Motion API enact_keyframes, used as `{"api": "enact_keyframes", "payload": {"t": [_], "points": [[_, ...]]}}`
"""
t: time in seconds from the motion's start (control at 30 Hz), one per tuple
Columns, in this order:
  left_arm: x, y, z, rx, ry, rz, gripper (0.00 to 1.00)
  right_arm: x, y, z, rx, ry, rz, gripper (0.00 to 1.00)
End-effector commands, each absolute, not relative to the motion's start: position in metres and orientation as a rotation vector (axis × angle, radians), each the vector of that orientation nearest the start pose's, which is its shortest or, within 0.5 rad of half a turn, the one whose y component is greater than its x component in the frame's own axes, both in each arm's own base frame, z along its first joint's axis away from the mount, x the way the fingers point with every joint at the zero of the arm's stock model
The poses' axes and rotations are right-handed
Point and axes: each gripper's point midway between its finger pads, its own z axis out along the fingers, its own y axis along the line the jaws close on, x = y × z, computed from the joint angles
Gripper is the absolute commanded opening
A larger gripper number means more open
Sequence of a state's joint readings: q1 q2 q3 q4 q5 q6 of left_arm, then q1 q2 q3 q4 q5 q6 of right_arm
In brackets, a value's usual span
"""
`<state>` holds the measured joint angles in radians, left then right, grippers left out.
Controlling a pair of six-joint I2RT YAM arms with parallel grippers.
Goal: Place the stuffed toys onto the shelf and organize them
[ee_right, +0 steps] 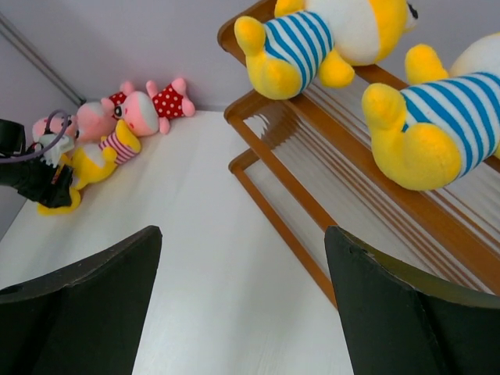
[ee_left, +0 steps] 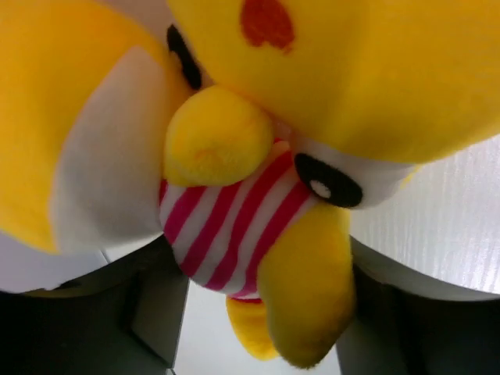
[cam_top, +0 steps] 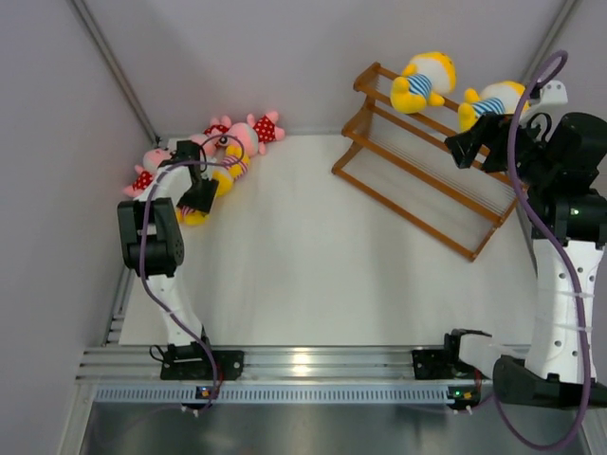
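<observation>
The shelf (cam_top: 417, 180) stands at the back right, and two yellow stuffed toys in blue-striped shirts (cam_top: 422, 83) (cam_top: 488, 102) sit on its top tier. They also show in the right wrist view (ee_right: 312, 39) (ee_right: 445, 117). My right gripper (cam_top: 467, 147) (ee_right: 242, 234) hangs open and empty just in front of the shelf (ee_right: 273, 203). The other toys lie piled at the back left. My left gripper (cam_top: 201, 196) (ee_left: 266, 293) is down on that pile, jaws wide on either side of a yellow toy in a pink-striped shirt (ee_left: 234, 226) (cam_top: 233, 167).
Pink toys in red dotted outfits (cam_top: 258, 131) (cam_top: 144, 175) lie by the back wall and the left wall. Another yellow toy (ee_left: 62, 133) presses against the one between my left fingers. Both arm bases sit on the rail (cam_top: 313, 365) at the near edge.
</observation>
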<state>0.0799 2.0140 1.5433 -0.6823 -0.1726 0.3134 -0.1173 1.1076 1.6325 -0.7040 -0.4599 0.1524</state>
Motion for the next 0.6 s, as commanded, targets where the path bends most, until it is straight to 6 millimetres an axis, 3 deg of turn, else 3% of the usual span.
{"api": "enact_keyframes", "payload": {"t": [0.0, 0.03, 0.07, 0.13, 0.2, 0.27, 0.3, 0.33, 0.37, 0.43, 0.47, 0.53, 0.57], "points": [[0.464, 0.07, 0.065, 0.264, 2.624, 0.274, 0.64, 0.312, 0.054, 0.443, -0.143, 1.731, 0.4, 0.86], [0.463, 0.067, 0.065, 0.274, 2.621, 0.253, 0.5, 0.312, 0.058, 0.437, -0.151, 1.744, 0.409, 0.86], [0.461, 0.065, 0.064, 0.284, 2.618, 0.234, 0.26, 0.312, 0.06, 0.435, -0.156, 1.749, 0.409, 0.86], [0.457, 0.06, 0.069, 0.32, 2.597, 0.202, 0.0, 0.312, 0.066, 0.429, -0.175, 1.763, 0.422, 0.85], [0.454, 0.06, 0.082, 0.336, 2.568, 0.203, 0.0, 0.312, 0.068, 0.424, -0.179, 1.779, 0.419, 0.85], [0.445, 0.056, 0.087, 0.387, 2.558, 0.185, 0.0, 0.31, 0.083, 0.42, -0.226, 1.792, 0.44, 0.85], [0.441, 0.057, 0.104, 0.399, 2.52, 0.199, 0.0, 0.309, 0.087, 0.417, -0.238, 1.802, 0.448, 0.85], [0.431, 0.047, 0.104, 0.457, 2.512, 0.14, 0.0, 0.306, 0.097, 0.414, -0.27, 1.808, 0.471, 0.85], [0.424, 0.043, 0.126, 0.48, 2.462, 0.133, 0.0, 0.304, 0.103, 0.413, -0.292, 1.81, 0.48, 0.85], [0.402, 0.029, 0.135, 0.585, 2.443, 0.051, 0.0, 0.299, 0.122, 0.406, -0.352, 1.824, 0.523, 0.85], [0.391, 0.021, 0.158, 0.628, 2.389, 0.02, 0.0, 0.298, 0.129, 0.404, -0.375, 1.825, 0.538, 0.85], [0.371, 0.005, 0.175, 0.78, 2.318, -0.054, 0.0, 0.292, 0.154, 0.397, -0.444, 1.831, 0.588, 0.84], [0.346, -0.018, 0.19, 0.857, 2.254, -0.192, 0.0, 0.29, 0.164, 0.395, -0.468, 1.831, 0.612, 0.85]]}}
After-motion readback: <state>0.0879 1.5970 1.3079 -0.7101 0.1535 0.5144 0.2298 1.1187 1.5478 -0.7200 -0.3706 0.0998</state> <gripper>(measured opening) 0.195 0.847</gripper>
